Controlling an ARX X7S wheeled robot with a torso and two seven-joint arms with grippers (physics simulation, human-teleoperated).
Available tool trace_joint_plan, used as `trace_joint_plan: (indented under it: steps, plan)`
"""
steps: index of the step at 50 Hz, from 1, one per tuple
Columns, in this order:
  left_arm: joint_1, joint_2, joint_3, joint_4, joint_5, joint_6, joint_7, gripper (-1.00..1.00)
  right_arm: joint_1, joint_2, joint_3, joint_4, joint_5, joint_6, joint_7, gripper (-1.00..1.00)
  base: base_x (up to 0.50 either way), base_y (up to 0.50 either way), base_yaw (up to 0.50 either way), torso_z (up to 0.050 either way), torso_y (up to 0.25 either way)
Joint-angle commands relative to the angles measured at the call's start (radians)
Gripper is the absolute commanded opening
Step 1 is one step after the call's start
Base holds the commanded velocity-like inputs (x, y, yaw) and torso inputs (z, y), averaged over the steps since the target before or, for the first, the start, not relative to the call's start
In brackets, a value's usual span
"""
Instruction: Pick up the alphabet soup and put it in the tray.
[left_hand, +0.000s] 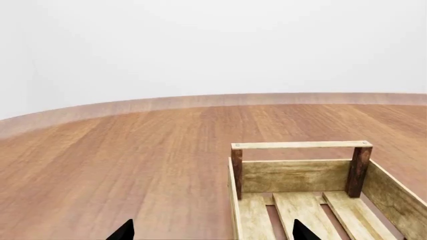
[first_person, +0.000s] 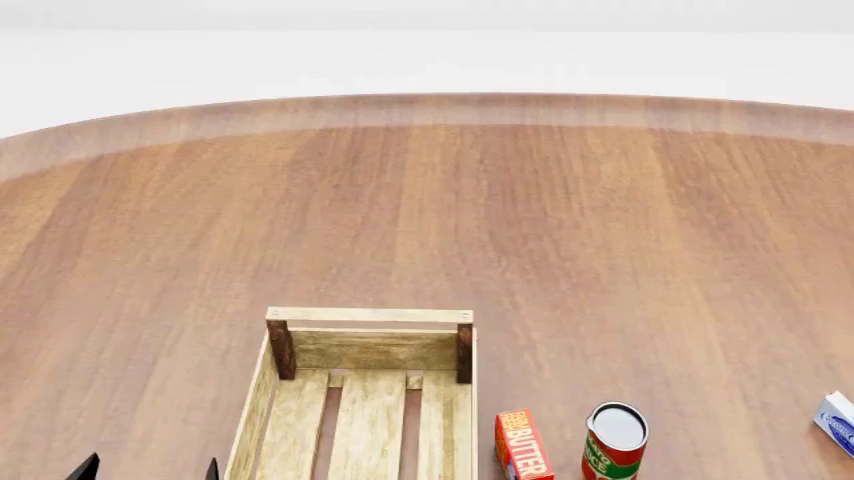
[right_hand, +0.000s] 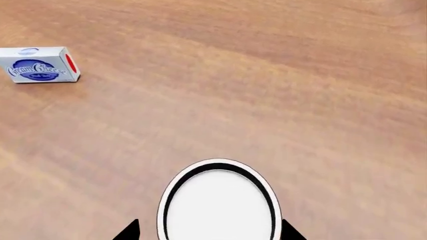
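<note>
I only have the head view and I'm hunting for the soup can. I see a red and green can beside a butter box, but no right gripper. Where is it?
Observer: The right gripper hangs over a can with a plain white top. Only the top shows, so I cannot tell which can it is.
Operator: Is it clamped on it?
Observer: It doesn't look so. The jaws stand wider than the can, one fingertip on each side.
Operator: What is the box at my right edge?
Observer: A blue and white cream cheese box, lying on the table well apart from that can.
</note>
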Motion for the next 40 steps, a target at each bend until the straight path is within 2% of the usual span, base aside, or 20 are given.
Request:
trace_joint_plan:
  steps: [1,2,16,40]
  plan:
    - [-0.003,-0.003,0.003,-0.005,-0.006,0.002,-0.003,1.00,0.004,0.004,-0.005,0.003,0.001,-0.005,0.003,1.00,0.00,0.00,0.00,0.000,0.000]
    - [-0.003,-0.003,0.004,-0.004,-0.006,0.001,-0.004,1.00,0.005,0.004,-0.008,0.000,-0.003,-0.002,0.009,-1.00,0.00,0.00,0.00,0.000,0.000]
    - [-0.006,-0.007,0.008,-0.006,-0.011,0.003,-0.008,1.00,-0.033,0.027,-0.067,-0.157,-0.031,-0.012,-0.007,-1.00,0.00,0.00,0.00,0.000,0.000]
    - [-0.006,-0.014,0.016,-0.003,-0.018,0.006,-0.018,1.00,-0.027,0.068,-0.217,-0.434,-0.003,0.106,-0.037,-1.00,0.00,0.00,0.00,0.000,0.001]
